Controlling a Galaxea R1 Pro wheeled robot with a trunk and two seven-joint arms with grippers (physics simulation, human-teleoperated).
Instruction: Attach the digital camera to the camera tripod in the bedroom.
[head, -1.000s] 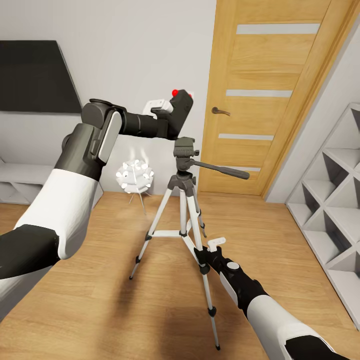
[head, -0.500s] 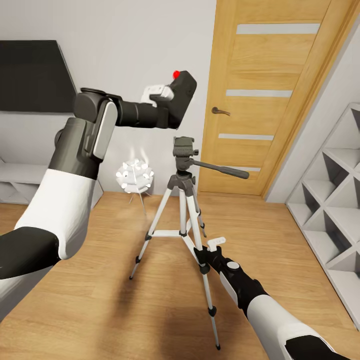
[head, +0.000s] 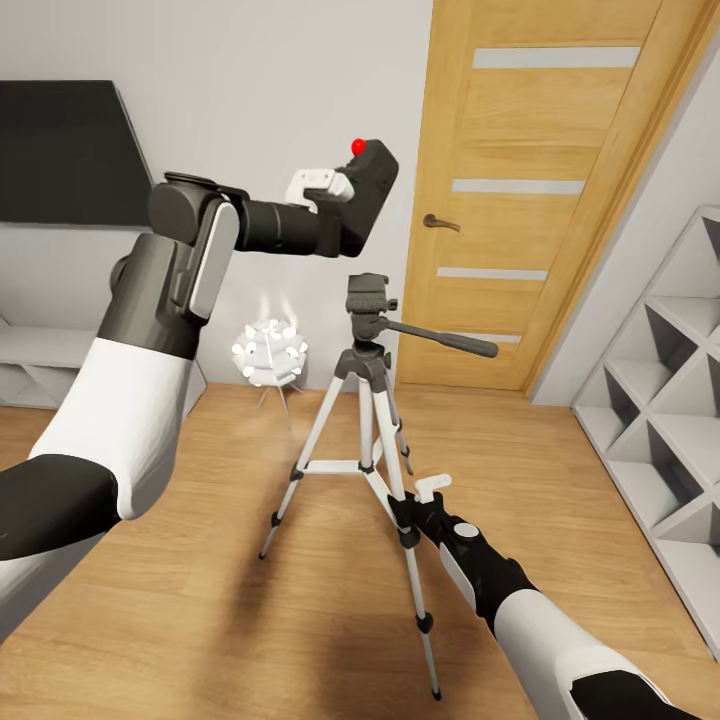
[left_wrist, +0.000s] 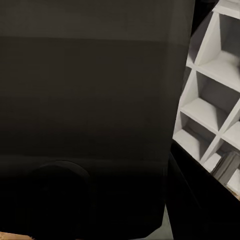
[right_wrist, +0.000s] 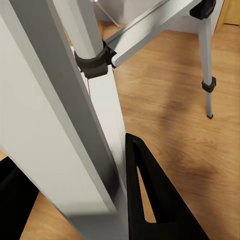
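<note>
Head view: the small matte-black digital camera with a red dot (head: 368, 190) is held clenched in the left gripper (head: 338, 200), above and slightly left of the dark grey head of the silver-legged camera tripod (head: 368, 296), well off the wood plank floor (head: 200, 560). Left wrist view: the camera body (left_wrist: 90, 115) blocks most of the view. Right wrist view: the right gripper (right_wrist: 107, 200) is clamped on a tripod leg (right_wrist: 95, 125), steadying it. The camera should be levelled, centred over the head, then lowered slowly.

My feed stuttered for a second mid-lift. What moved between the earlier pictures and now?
The left gripper raised the small matte-black digital camera with the red dot from just above the dark grey head of the silver-legged camera tripod to well clear of it, staying shut on it. The right gripper kept its place at a tripod leg; the tripod did not move.
</note>
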